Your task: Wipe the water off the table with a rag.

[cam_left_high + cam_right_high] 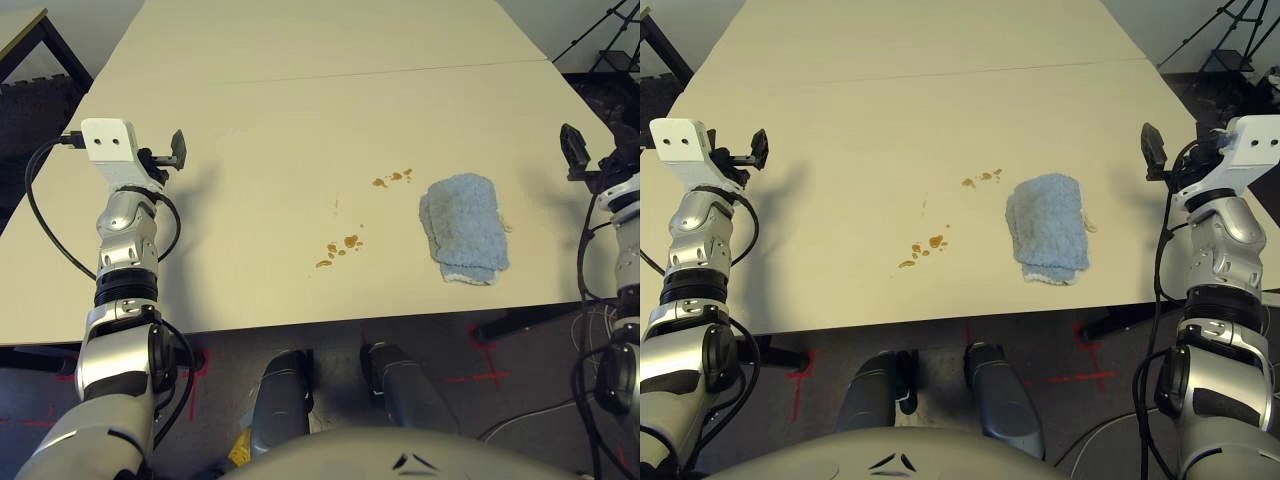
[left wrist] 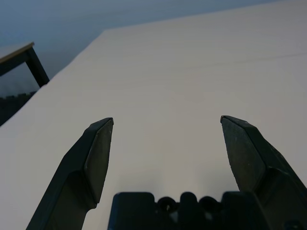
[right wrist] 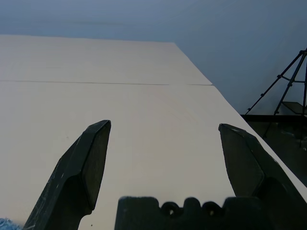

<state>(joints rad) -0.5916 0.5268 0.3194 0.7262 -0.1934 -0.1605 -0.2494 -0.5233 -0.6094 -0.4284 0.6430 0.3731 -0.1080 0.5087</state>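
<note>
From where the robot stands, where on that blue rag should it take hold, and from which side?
Probably the rag's thick middle, taken from above by the right gripper, which is open and nearer. The rag lies flat and rumpled on the table, so its raised folds give the fingers something to pinch. The water sits to its left, so a sweep leftward follows easily.

We see the table point(image 1: 250, 120), big, smooth and pale cream, with a thin line running across it. The rag point(image 1: 463, 227) is light blue and fluffy, folded into a thick pad with a whitish edge. It lies flat near the front edge, toward the right side. The water point(image 1: 342, 248) sits just left of the rag as two small groups of brownish-orange drops.
</note>
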